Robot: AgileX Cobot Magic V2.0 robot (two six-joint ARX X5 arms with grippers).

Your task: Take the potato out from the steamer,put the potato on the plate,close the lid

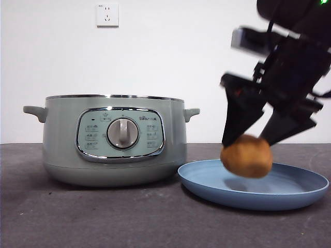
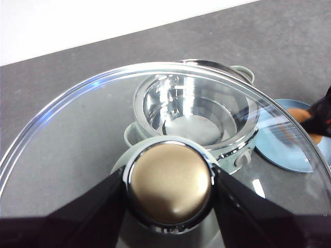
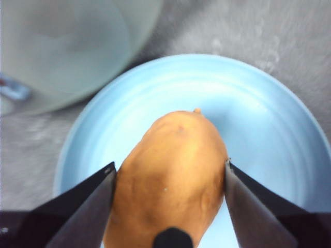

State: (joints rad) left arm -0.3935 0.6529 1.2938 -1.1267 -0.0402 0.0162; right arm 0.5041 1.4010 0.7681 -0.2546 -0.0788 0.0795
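My right gripper (image 1: 247,140) is shut on the golden-brown potato (image 1: 246,155) and holds it just above the light blue plate (image 1: 300,192), right of the steamer. In the right wrist view the potato (image 3: 173,175) sits between the two jaws over the plate (image 3: 269,119). The sage-green steamer (image 1: 62,144) stands open at the left, its shiny bowl (image 2: 194,116) empty. My left gripper (image 2: 169,191) is shut on the knob (image 2: 169,186) of the glass lid (image 2: 72,139) and holds it above the steamer, out of the front view.
The dark grey table (image 1: 103,217) runs in front of the steamer and plate. A white wall with a socket (image 1: 107,15) stands behind. The steamer's body (image 3: 62,46) lies close beside the plate in the right wrist view.
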